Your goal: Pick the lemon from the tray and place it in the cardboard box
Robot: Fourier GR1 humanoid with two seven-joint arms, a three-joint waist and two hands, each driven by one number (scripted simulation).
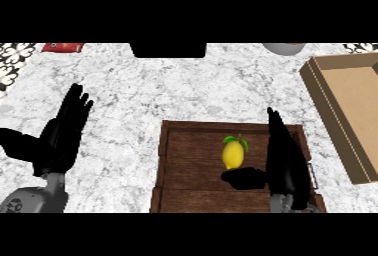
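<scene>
A yellow lemon [233, 153] with a green leaf lies in the middle of the dark wooden tray [188, 155]. My right hand [284, 160] hovers over the tray's right side, fingers straight and pointing away, thumb stretched out toward the lemon's near end. It is open and just right of the fruit, not gripping it. The cardboard box [347, 107] lies at the right edge of the counter, open at the top. My left hand [63, 132] rests open at the left, fingers up, over the marble.
A black object [168, 50] stands at the back centre. A red item [63, 47] lies at the back left, and a grey round thing [284, 48] at the back right. Marble counter [184, 90] spreads between tray and box.
</scene>
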